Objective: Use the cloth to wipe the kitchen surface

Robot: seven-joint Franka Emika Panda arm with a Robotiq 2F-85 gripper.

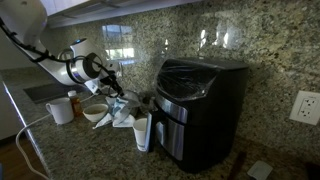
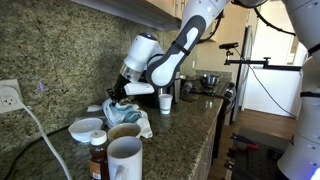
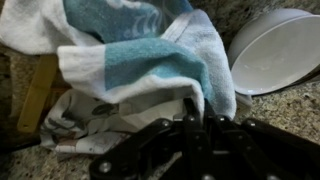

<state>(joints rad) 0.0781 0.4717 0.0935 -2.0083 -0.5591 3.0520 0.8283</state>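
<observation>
The cloth [image 3: 140, 50] is white with teal stripes and fills most of the wrist view. It hangs bunched from my gripper [image 3: 190, 112], whose black fingers are shut on its lower fold. In both exterior views the gripper [image 1: 112, 85] [image 2: 120, 92] sits low over the granite counter [image 1: 90, 140] [image 2: 180, 125], with the cloth [image 1: 122, 112] [image 2: 128, 115] draped beneath it onto the surface.
A white bowl [image 3: 272, 48] [image 1: 95, 113] lies right beside the cloth. A white mug [image 1: 60, 110], a paper cup [image 1: 142, 130] [image 2: 164, 102] and a black air fryer [image 1: 200, 105] stand nearby. A jar [image 2: 97, 158] and mug [image 2: 124, 160] stand near one camera.
</observation>
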